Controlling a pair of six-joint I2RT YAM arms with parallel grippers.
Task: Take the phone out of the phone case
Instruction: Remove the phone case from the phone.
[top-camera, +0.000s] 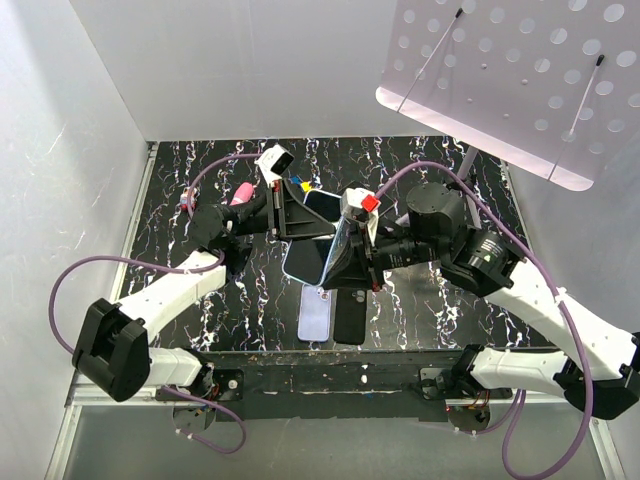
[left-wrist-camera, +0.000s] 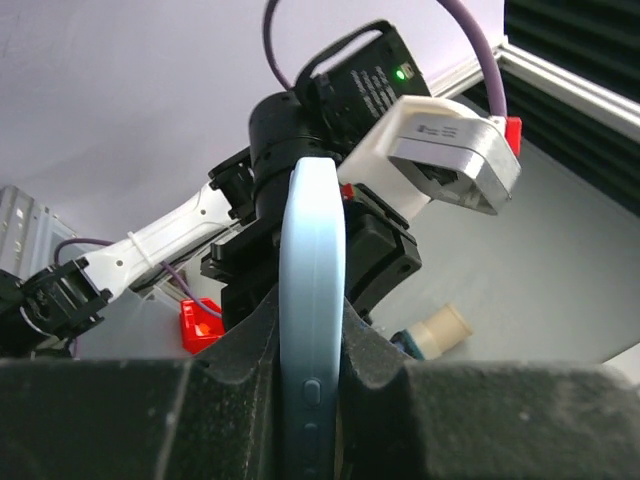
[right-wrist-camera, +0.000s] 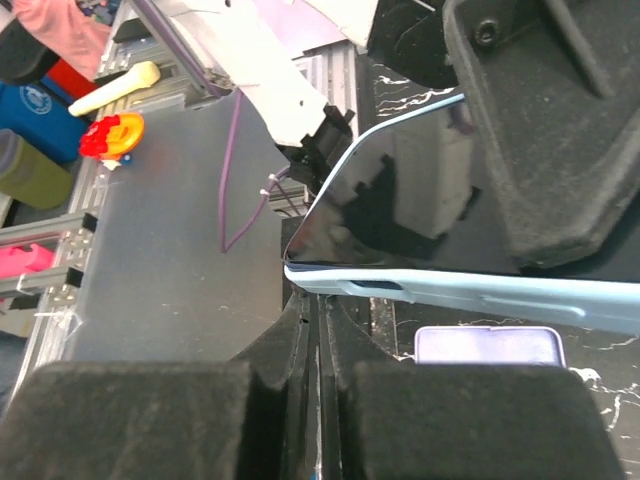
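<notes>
A phone in a light-blue case (top-camera: 303, 258) hangs above the table between both arms. My left gripper (top-camera: 303, 228) is shut on it; in the left wrist view the case's edge (left-wrist-camera: 312, 290) with its side buttons stands upright between the pads, and the left gripper (left-wrist-camera: 312, 385) clamps both faces. My right gripper (top-camera: 333, 265) is shut, with nothing visible between its pads. In the right wrist view the right gripper (right-wrist-camera: 318, 305) has its tips right against the case's edge (right-wrist-camera: 480, 292) near a corner, below the dark screen (right-wrist-camera: 420, 215).
A lilac case (top-camera: 315, 316) and a black phone (top-camera: 350, 318) lie flat on the marble table (top-camera: 440, 300) under the held phone. A pink object (top-camera: 240, 194) lies farther back. White walls enclose the sides.
</notes>
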